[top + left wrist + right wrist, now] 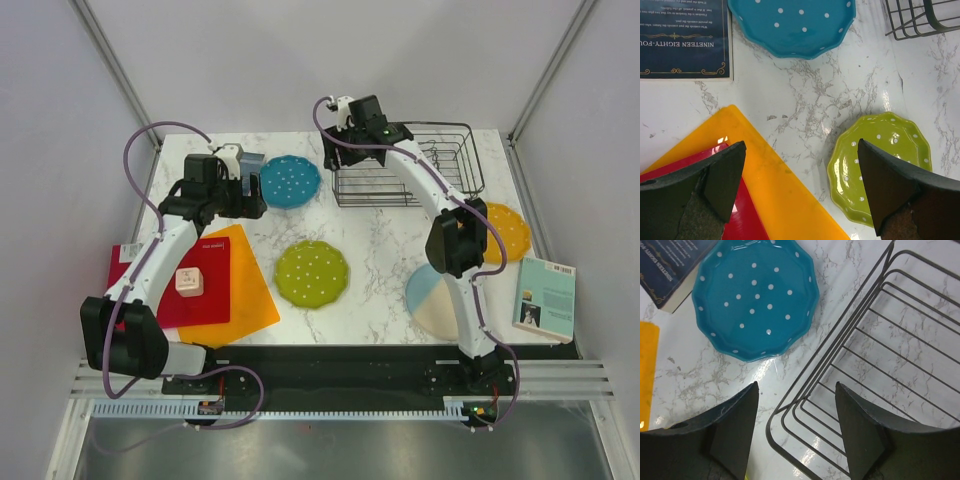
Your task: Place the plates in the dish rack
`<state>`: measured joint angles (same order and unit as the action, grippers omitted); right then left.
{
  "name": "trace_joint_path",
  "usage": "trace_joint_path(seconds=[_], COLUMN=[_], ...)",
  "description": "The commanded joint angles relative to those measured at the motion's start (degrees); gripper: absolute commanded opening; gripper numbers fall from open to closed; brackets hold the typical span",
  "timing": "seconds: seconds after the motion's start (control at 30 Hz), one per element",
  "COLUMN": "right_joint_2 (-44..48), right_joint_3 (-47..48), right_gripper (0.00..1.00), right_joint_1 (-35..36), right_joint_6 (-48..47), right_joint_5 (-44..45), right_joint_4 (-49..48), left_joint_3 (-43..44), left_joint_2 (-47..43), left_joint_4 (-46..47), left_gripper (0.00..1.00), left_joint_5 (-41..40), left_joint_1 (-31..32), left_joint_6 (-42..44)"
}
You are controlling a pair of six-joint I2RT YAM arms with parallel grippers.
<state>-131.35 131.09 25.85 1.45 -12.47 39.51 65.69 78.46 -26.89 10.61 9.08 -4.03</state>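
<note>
Marble table (380,250), four plates flat outside the one rack (455,160): teal (290,181), lime (311,273), orange (510,235), cream (430,300). Book (685,37) reads "NINETEEN EIGHTY-FOU". My left gripper (800,185) is wide open and empty, my right gripper (796,425) half-open over the rack's corner.

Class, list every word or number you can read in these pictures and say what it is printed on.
"NINETEEN EIGHTY-FOU": upside down, cut off by the picture's edge, on the dark blue book cover.
Smaller white print on that cover: too small to read.
Pale teal paperback: print too blurred to read.
</note>
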Motion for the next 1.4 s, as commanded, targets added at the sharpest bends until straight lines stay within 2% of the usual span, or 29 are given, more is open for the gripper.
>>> trace_joint_path(seconds=[0.0,0.07,0.2,0.4,0.43,0.67,0.8,1.07,1.17,1.37], right_joint_2=[-2.4,-3.6,-5.9,-7.9,-7.7,-5.1,-0.8,9.1,13.1,22.4], right_joint_3=[1.6,2.2,5.5,7.6,7.6,5.6,0.3,-12.6,-20.1,-32.7], right_gripper=[0.68,0.62,0.58,0.41,0.35,0.22,0.0,0.0,0.0,0.0], right_joint_1=[1.8,1.8,1.8,2.3,2.5,6.3,9.2,9.6,9.2,7.5], right_joint_6=[5.0,5.9,6.9,7.1,6.7,0.8,-6.4,-20.0,-24.2,-33.9], right_joint_5=[8.3,10.1,11.0,11.5,11.6,11.9,14.5,17.3,20.5,20.7], right_joint_4=[-1.7,-1.7,-1.5,-1.6,-1.6,1.2,4.1,6.6,6.7,6.6], left_joint_3=[0.1,-0.5,-1.2,-1.7,-1.8,-1.7,-1.4,-3.0,-3.2,-3.5], left_joint_2=[-1.9,-2.2,-2.4,-2.9,-2.9,-2.2,-2.1,-3.0,-3.1,-3.1], left_joint_4=[1.8,1.8,1.9,1.8,1.9,2.6,3.0,4.3,4.6,4.7], left_gripper=[1.0,1.0,1.0,1.0,1.0,0.99,0.99,0.99,0.99,0.98], left_joint_5=[0.5,0.5,0.7,0.6,0.6,1.8,2.2,3.1,3.6,4.8], left_joint_1=[0.1,0.1,0.0,-0.1,-0.2,-0.2,-0.2,-0.2,-0.2,-0.2], left_joint_6=[-1.3,-1.7,-1.8,-1.7,-1.8,-2.7,-3.1,-4.0,-4.2,-4.0])
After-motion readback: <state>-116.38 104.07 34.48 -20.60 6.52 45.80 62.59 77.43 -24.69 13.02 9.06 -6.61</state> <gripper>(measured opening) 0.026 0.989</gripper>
